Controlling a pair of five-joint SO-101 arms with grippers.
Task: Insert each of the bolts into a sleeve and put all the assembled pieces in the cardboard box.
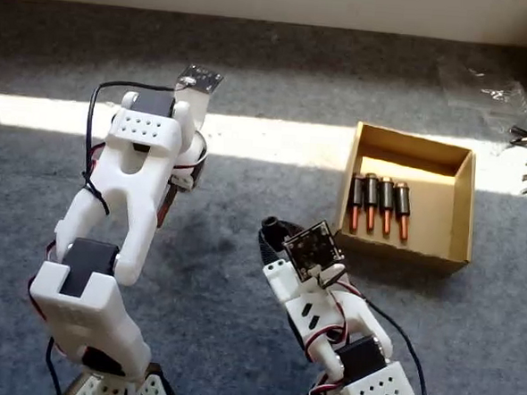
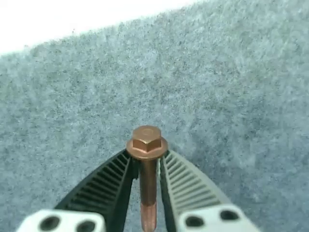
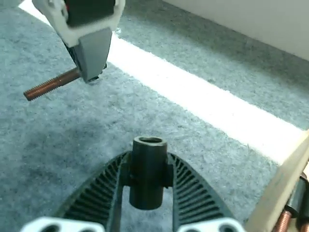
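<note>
Joining step — left fingers (image 2: 111, 181) clamp a copper bolt (image 2: 147, 142) by its shank, right fingers (image 3: 104, 193) grip a black sleeve (image 3: 149, 145) near it, four finished pieces (image 1: 379, 203) lie in the cardboard box (image 1: 460, 210); next, the thread likely needs aligning with the sleeve's bore.

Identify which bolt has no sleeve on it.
The bolt in the left gripper: bare shank, while the four in the cardboard box each wear a dark sleeve.

Left arm (image 1: 120, 198) stretched long toward the far edge of the table (image 1: 222, 284), jaws clamped on a bolt (image 2: 147, 169). Right arm (image 1: 335, 336) folded low by the near edge, jaws pinching a sleeve (image 3: 147, 169), with the left arm's jaws ahead of them.
</note>
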